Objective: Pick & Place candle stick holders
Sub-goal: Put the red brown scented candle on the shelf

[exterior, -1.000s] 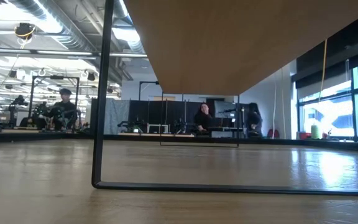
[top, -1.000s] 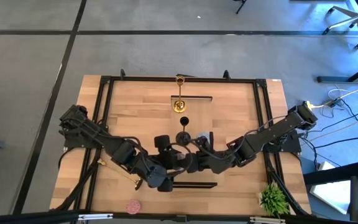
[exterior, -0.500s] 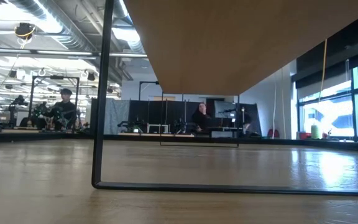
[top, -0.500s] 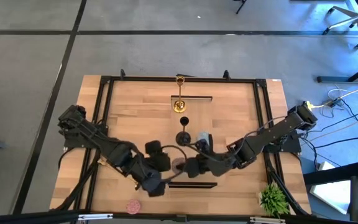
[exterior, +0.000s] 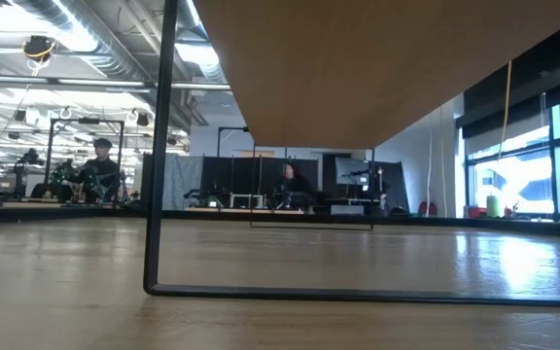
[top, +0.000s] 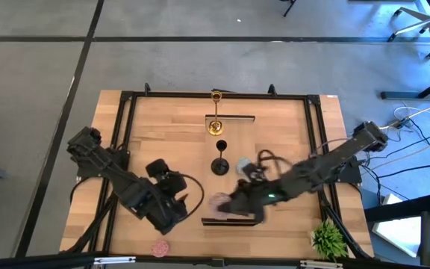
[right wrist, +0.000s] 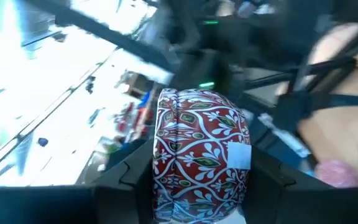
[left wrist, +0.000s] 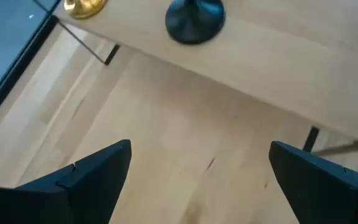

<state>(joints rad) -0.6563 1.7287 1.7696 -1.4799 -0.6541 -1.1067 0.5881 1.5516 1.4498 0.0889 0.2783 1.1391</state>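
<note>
The right gripper (right wrist: 197, 186) was clamped on a red patterned holder (right wrist: 201, 152), over the table's (top: 275, 127) near middle. The left gripper (left wrist: 197, 180) sat wide open, empty, with the black holder (left wrist: 195, 20) ahead.

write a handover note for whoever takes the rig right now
Left gripper: open, empty, near left of the table.
Right gripper: shut on the red-and-white patterned round holder, near middle.
On the table: shiny gold stemmed holder far middle; black stemmed holder and light-blue round holder at the centre; pink speckled round holder at the near edge.
Left: place the held holder; goal spot unclear.
</note>
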